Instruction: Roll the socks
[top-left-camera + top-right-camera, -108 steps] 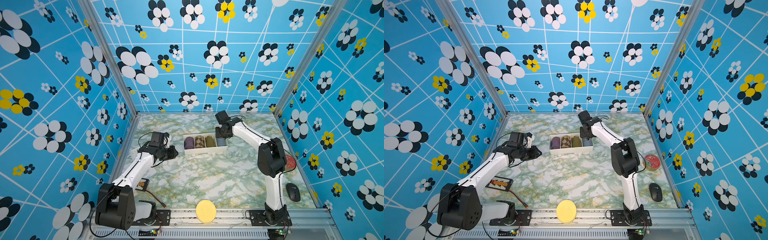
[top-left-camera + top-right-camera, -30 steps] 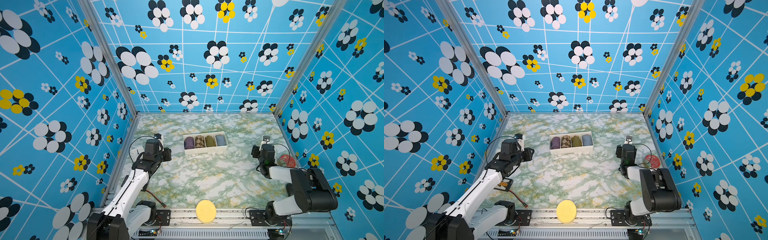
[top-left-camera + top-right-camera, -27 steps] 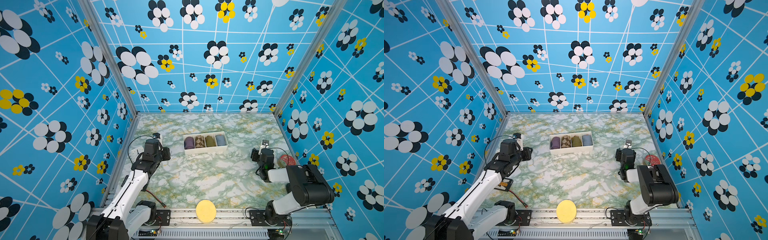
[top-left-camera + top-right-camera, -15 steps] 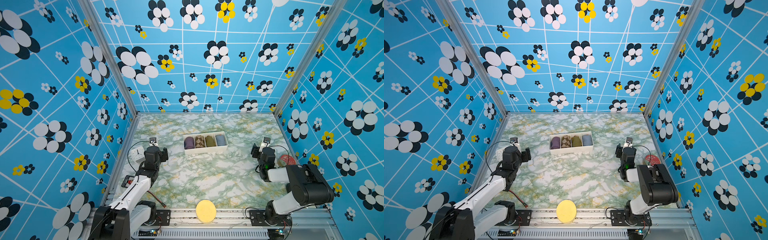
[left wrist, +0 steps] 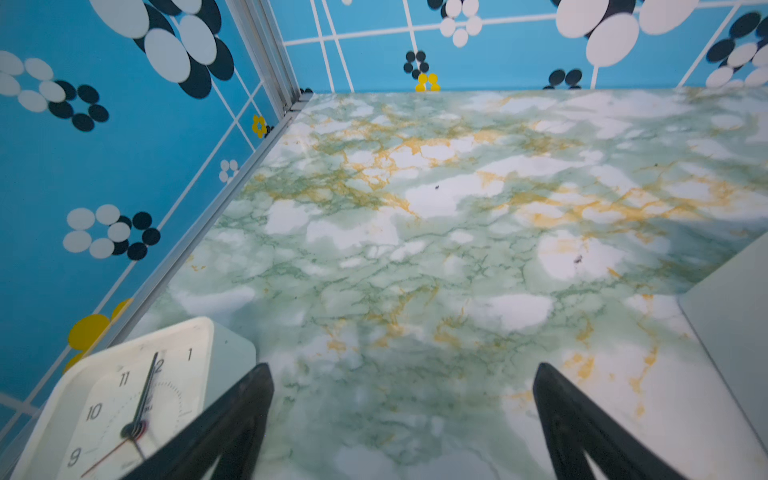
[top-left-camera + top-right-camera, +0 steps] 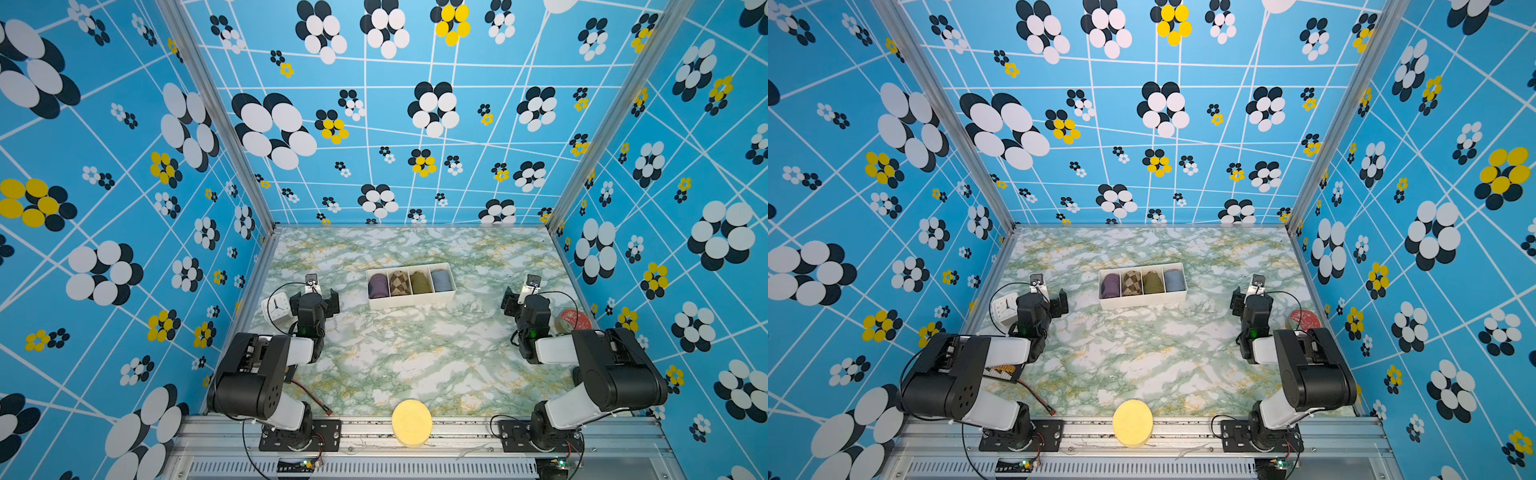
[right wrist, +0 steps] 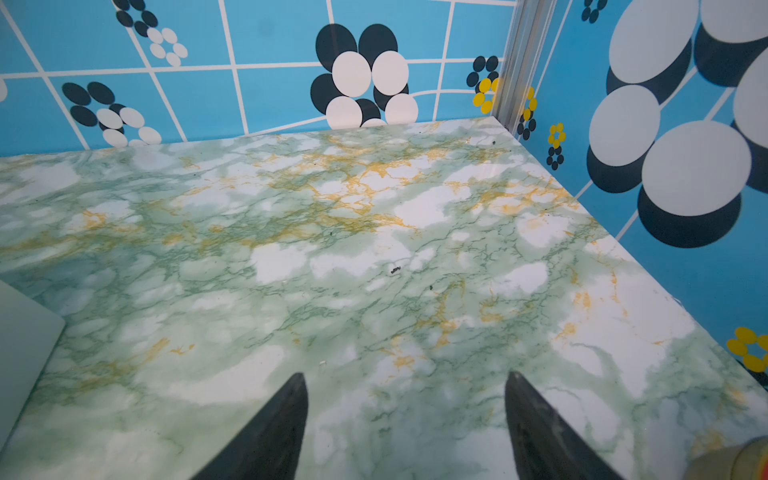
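The socks (image 6: 441, 280) (image 6: 1174, 280) lie as one grey-blue roll in the rightmost compartment of the white divided tray (image 6: 409, 302) (image 6: 1142, 302), seen in both top views. My left gripper (image 6: 314, 299) (image 5: 401, 368) is drawn back at the left of the table, open, with only marble between its fingers. At the right of the table my right gripper (image 6: 525, 297) (image 7: 405, 375) stands open over bare marble. Both are well apart from the tray. Neither wrist view shows the socks.
Purple, checkered and olive rolls fill the tray's other compartments. A white clock (image 6: 276, 307) (image 5: 124, 407) stands beside the left gripper. A red-lidded tin (image 6: 573, 320) sits by the right arm. A yellow disc (image 6: 411, 422) lies on the front rail. A flat pack (image 6: 1000, 372) lies under the left arm.
The right arm has left the tray and folded back to the right side. The left arm has pulled back toward the left, and its gripper has opened wide.
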You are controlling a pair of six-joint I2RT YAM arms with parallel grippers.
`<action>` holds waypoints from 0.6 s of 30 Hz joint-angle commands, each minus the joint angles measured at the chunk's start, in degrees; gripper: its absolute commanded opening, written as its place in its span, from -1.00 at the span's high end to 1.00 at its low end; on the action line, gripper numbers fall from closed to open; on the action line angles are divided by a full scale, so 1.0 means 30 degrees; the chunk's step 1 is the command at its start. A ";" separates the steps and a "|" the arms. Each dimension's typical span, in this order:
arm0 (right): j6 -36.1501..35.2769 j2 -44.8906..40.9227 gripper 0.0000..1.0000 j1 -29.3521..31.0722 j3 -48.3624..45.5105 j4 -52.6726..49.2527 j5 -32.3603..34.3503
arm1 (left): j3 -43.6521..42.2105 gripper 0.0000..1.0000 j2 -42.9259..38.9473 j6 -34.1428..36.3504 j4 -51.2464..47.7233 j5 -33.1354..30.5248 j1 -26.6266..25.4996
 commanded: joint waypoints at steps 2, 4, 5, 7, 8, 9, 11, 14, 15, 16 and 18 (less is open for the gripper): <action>-0.0064 0.0074 -0.59 -0.0127 0.0423 -0.0051 0.0232 | 0.0082 -0.98 0.0395 -0.0018 0.1489 0.1671 0.0792; -0.0053 0.0076 -0.68 -0.0110 0.0426 -0.0069 0.0261 | 0.0169 -0.98 0.0206 -0.0148 0.0970 0.1694 0.0800; -0.0053 0.0079 -0.86 -0.0116 0.0426 -0.0094 0.0261 | 0.0122 -0.98 0.0306 -0.0102 0.1228 0.1690 0.0777; 0.0044 0.0101 -0.99 -0.0112 0.0464 -0.0122 0.0499 | 0.0165 -0.98 0.0212 -0.0145 0.0965 0.1712 0.0785; 0.0138 0.0054 -0.99 -0.0135 0.0388 -0.0049 0.0657 | 0.0139 -0.98 0.0246 -0.0130 0.1081 0.1712 0.0800; 0.0174 0.0105 -0.99 -0.0160 0.0340 0.0071 0.0727 | 0.0136 -0.98 0.0283 -0.0116 0.1160 0.1712 0.0785; 0.0147 0.0073 -0.99 -0.0139 0.0340 0.0067 0.0752 | 0.0136 -0.98 0.0239 -0.0116 0.1052 0.1712 0.0796; 0.0205 0.0095 -0.99 -0.0164 0.0250 0.0262 0.1081 | 0.0066 -0.98 0.0254 0.0059 0.1216 0.1480 0.0593; 0.0200 0.0083 -0.99 -0.0140 0.0251 0.0257 0.1078 | 0.0077 -0.98 0.0253 0.0060 0.1227 0.1478 0.0595; 0.0200 0.0084 -0.99 -0.0148 0.0250 0.0257 0.1081 | 0.0069 -0.98 0.0254 0.0060 0.1234 0.1478 0.0588; 0.0200 0.0081 -0.99 -0.0155 0.0267 0.0257 0.1081 | 0.0074 -0.98 0.0254 0.0060 0.1257 0.1478 0.0595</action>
